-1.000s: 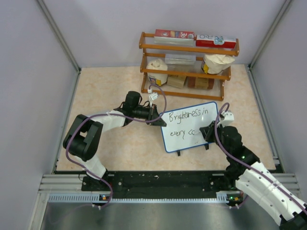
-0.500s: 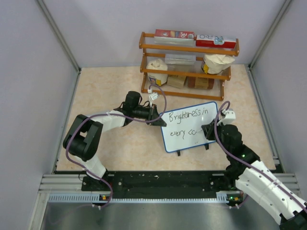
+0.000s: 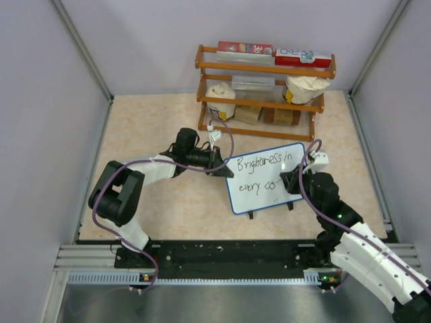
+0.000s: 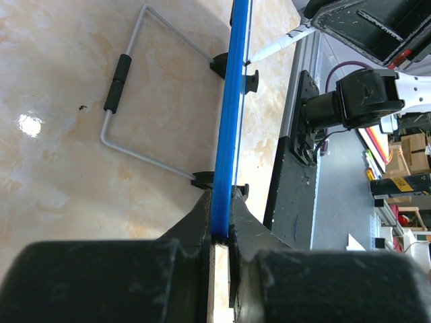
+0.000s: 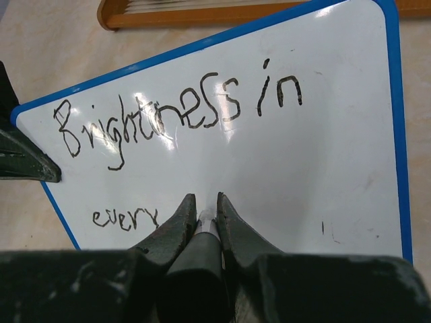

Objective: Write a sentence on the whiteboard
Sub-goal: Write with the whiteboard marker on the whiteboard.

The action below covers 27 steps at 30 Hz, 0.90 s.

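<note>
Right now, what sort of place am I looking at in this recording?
Probably a lab robot cell rather than a home: plain partition walls box in a marble-look tabletop, an aluminium rail runs along its near edge, and a wooden rack of packaged groceries stands at the back.

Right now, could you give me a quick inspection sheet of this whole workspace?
Surface: beige marbled tabletop.
Job's things: whiteboard with wire stand behind; sentence reads "Brightness in every co", unfinished.
Clutter: wooden rack holding boxes and bags.
Tools: left tool shut on whiteboard's edge; right tool shut on marker, tip at the board.
Cables: purple cable along each arm.
Surroundings: pale walls, metal rail at near edge.
</note>
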Each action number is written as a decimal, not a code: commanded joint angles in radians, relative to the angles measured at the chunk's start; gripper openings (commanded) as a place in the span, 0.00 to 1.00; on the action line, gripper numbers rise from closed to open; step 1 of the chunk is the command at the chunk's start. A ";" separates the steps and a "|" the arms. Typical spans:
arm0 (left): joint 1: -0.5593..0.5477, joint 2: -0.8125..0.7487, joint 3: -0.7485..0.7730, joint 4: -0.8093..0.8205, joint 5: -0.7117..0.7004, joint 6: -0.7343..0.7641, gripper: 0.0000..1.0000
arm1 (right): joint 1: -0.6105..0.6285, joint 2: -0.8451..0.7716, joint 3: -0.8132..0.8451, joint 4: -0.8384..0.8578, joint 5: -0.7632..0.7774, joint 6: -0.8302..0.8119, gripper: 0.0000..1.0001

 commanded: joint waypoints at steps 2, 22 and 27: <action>-0.023 0.020 -0.015 -0.079 -0.162 0.151 0.00 | -0.010 -0.019 0.031 0.043 -0.024 -0.007 0.00; -0.023 0.016 -0.017 -0.079 -0.165 0.153 0.00 | -0.177 -0.124 0.052 -0.029 -0.233 -0.016 0.00; -0.023 0.019 -0.015 -0.079 -0.167 0.153 0.00 | -0.180 -0.145 0.047 -0.055 -0.225 -0.033 0.00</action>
